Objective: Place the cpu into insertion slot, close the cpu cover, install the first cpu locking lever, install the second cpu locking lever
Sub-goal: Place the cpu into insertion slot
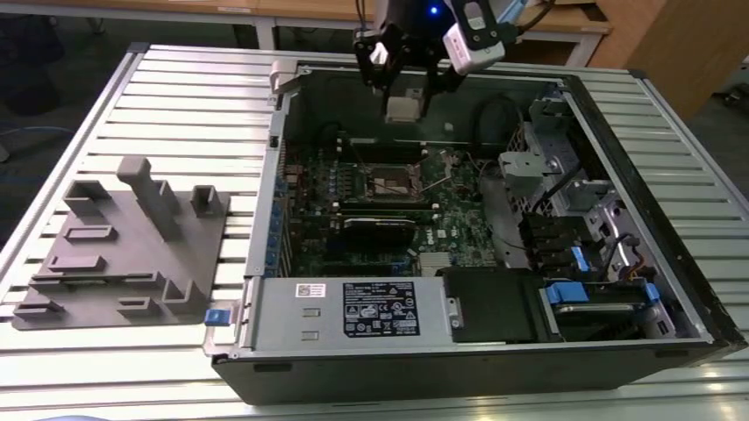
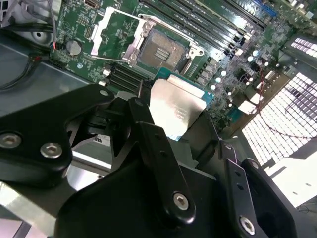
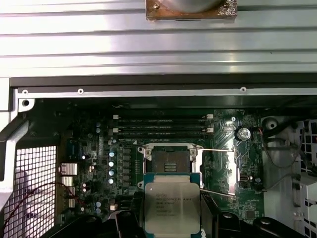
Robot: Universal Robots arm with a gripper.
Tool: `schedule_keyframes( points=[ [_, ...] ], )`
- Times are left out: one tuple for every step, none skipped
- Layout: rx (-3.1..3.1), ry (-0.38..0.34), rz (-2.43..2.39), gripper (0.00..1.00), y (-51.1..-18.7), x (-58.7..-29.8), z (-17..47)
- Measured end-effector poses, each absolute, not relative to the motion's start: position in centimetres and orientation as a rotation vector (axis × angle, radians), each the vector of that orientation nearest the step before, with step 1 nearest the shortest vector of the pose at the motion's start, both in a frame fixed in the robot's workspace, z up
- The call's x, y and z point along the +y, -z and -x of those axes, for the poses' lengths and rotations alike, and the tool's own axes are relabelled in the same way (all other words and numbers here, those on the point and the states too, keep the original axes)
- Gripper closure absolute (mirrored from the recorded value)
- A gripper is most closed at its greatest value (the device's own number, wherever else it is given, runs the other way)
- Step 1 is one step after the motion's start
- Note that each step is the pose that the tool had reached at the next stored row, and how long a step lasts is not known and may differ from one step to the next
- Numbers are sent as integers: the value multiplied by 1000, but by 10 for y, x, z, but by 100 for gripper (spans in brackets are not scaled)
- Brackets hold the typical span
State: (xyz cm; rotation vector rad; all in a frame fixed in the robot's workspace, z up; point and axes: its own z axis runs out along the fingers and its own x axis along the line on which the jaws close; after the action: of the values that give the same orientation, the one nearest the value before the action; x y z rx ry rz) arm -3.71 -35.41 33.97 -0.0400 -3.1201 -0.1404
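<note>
Silvery-grey metal tops the small flat square cpu [image 3: 172, 208], which carries dark print on its face and a green rim around the lid. The black claw [image 1: 404, 95] is clamped on it, one finger on either side. In the exterior view, claw and chip hang near the upper edge of the open black computer case [image 1: 468, 373], above the green motherboard [image 1: 462, 219] and well apart from it. The insertion slot [image 3: 168, 161], a small square black socket with a metal rim, lies bare just beyond the chip in the first wrist view. Its sides look parallel to the chip's, so I judge the two roughly squared, with height the main gap between them. The thin silver-grey cpu cover [image 2: 99, 24] stands open beside the socket. The case rests on a ribbed aluminium counter [image 1: 175, 88].
</note>
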Motion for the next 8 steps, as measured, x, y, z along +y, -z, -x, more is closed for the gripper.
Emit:
schedule_keyframes(
  points=[
    [-3120,140,40,46,-339,-354,37],
    [-3120,140,40,46,-337,-354,38],
    [-3120,140,40,46,-335,-354,38],
    [-3121,140,40,46,-333,-354,38],
    [-3121,140,40,46,-331,-354,38],
    [-3121,140,40,46,-330,-354,39],
    [-3122,140,40,46,-328,-354,39],
    [-3122,140,40,46,-326,-354,39]
  ],
)
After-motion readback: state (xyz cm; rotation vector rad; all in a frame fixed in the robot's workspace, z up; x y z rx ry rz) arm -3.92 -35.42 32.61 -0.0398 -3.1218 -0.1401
